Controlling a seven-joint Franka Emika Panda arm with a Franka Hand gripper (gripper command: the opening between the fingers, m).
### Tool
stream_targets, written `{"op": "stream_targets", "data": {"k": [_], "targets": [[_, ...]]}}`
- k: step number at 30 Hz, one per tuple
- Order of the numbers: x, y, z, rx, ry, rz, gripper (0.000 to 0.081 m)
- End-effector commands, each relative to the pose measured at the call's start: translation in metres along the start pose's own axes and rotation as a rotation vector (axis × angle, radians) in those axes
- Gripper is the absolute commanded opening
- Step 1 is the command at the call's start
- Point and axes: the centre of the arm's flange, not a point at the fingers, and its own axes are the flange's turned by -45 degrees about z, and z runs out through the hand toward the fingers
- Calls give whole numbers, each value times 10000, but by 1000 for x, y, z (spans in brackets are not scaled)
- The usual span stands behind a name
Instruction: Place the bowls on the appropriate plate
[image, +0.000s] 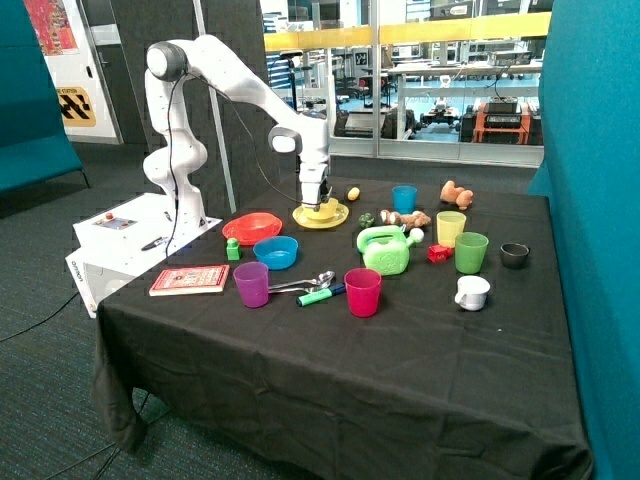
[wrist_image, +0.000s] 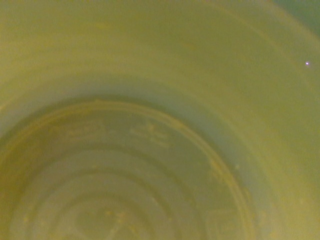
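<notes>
A yellow plate (image: 339, 217) lies at the back of the black table (image: 330, 380). A yellow bowl (image: 322, 211) sits on it, directly under my gripper (image: 319, 204), which is lowered onto the bowl. The wrist view is filled by the bowl's yellow inside (wrist_image: 150, 165) with its ringed bottom, seen very close. An orange-red shallow dish (image: 252, 228) lies on the table toward the robot's base. I cannot tell whether it is a bowl alone or a bowl on a plate.
A blue bowl (image: 275, 252), purple cup (image: 251, 283), red cup (image: 362, 291), spoon (image: 305, 283) and green marker (image: 320, 295) lie in front. A green watering can (image: 385, 250), green, yellow and blue cups, a black bowl (image: 514, 254) and a white cup (image: 472, 292) stand beyond.
</notes>
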Motion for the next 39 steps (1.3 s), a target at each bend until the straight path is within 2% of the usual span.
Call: {"op": "stream_targets", "data": {"k": [1, 8, 18, 24, 39], "targets": [[-2, -2, 5, -21, 27, -60, 332], [-4, -1, 5, -21, 27, -101, 486], [-10, -1, 4, -22, 27, -139, 588], [-14, 0, 0, -22, 27, -192, 610], [-17, 2, -17, -22, 26, -397, 610]]}}
